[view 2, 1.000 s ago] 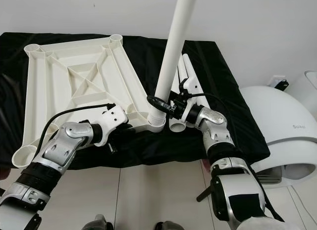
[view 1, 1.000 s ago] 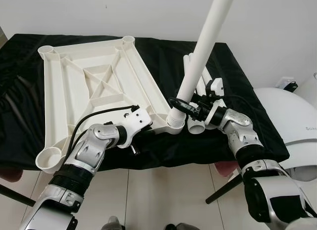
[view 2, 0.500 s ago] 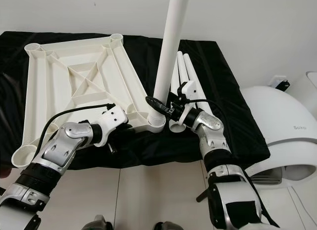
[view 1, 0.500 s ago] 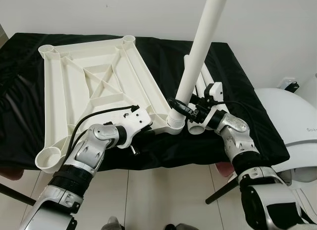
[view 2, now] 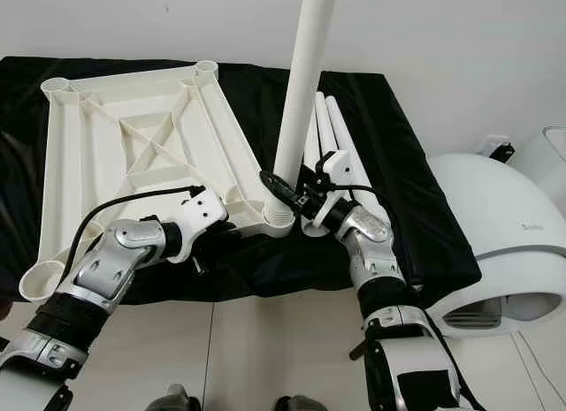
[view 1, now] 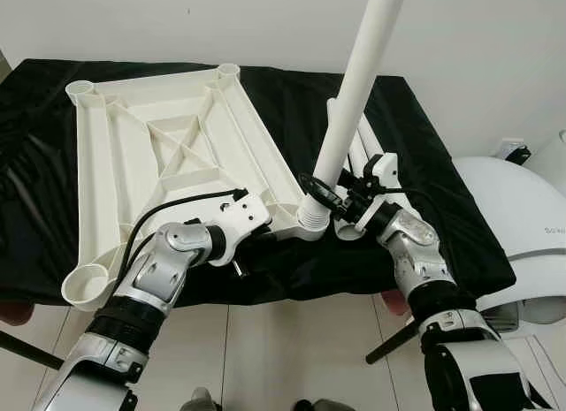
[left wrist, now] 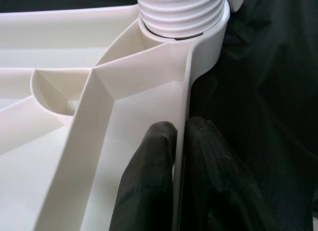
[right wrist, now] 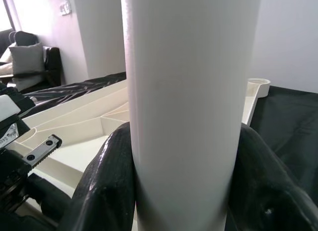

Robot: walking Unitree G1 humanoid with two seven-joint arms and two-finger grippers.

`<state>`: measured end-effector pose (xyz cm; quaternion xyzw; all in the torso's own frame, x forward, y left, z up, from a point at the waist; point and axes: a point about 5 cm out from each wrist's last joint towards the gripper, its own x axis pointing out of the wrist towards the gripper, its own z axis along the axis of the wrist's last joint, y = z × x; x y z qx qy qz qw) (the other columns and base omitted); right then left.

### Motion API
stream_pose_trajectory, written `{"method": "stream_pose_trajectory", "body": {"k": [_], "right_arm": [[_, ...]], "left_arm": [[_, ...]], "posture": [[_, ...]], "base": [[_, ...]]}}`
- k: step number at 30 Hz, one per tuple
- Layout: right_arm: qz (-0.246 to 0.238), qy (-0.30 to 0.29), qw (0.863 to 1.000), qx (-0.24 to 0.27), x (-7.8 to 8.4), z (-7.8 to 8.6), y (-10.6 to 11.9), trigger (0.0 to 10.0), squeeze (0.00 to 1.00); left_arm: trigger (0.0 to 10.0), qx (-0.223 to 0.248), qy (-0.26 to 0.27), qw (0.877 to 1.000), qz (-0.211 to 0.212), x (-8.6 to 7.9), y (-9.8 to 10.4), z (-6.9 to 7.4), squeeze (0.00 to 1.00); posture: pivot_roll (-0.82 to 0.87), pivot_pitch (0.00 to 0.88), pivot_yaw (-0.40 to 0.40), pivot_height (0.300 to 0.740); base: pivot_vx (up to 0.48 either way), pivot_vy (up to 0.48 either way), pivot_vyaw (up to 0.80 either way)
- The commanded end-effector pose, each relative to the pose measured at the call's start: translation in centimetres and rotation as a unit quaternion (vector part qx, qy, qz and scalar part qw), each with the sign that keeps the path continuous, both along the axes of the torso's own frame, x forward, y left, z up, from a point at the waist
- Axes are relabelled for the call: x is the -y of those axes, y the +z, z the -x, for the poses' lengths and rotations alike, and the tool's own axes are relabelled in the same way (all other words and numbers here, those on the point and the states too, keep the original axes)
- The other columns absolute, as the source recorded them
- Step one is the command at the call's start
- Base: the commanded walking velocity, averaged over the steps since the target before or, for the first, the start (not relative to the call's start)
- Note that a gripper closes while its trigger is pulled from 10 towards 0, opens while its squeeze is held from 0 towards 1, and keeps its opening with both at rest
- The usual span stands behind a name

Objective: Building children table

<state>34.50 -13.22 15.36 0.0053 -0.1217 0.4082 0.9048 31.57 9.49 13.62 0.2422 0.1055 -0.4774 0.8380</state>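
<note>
A white plastic tabletop (view 1: 159, 155) lies upside down on a black cloth, ribs upward. A long white table leg (view 1: 354, 93) stands nearly upright with its threaded end in the tabletop's near right corner socket (view 1: 311, 221). My right gripper (view 1: 325, 192) is shut on the leg just above the socket; its fingers (right wrist: 104, 186) wrap the tube. My left gripper (left wrist: 181, 156) is shut on the tabletop's rim (left wrist: 186, 107) beside that socket, one finger on each side of the wall.
Spare white legs (view 2: 332, 133) lie on the cloth (view 1: 416, 146) behind my right gripper. Open sockets stand at the tabletop's other corners (view 1: 87, 285). A white rounded appliance (view 1: 522, 208) sits at the right. Tiled floor runs along the table's near edge.
The right gripper has turned a little in place and the leg still leans slightly rightward. The left gripper keeps its hold on the rim.
</note>
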Motion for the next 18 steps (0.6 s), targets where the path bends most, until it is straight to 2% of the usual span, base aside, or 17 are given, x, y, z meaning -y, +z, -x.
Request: {"method": "stream_pose_trajectory", "body": {"k": [1, 18], "right_arm": [[0.024, -0.023, 0.995, -0.097, 0.45, 1.18, -4.49, 10.0, 0.0], [0.003, -0.065, 0.994, -0.088, 0.12, 1.89, -4.65, 10.0, 0.0]], "left_arm": [[10.0, 0.035, 0.003, 0.999, 0.019, 0.72, 1.33, 0.0, 0.0], [10.0, 0.037, -0.001, 0.999, 0.022, 1.01, 1.47, 0.08, 0.0]], "posture": [[0.02, 0.043, -0.043, 0.74], [0.02, 0.041, -0.045, 0.74]], "base": [[0.0, 0.0, 0.0], [0.0, 0.0, 0.0]]}}
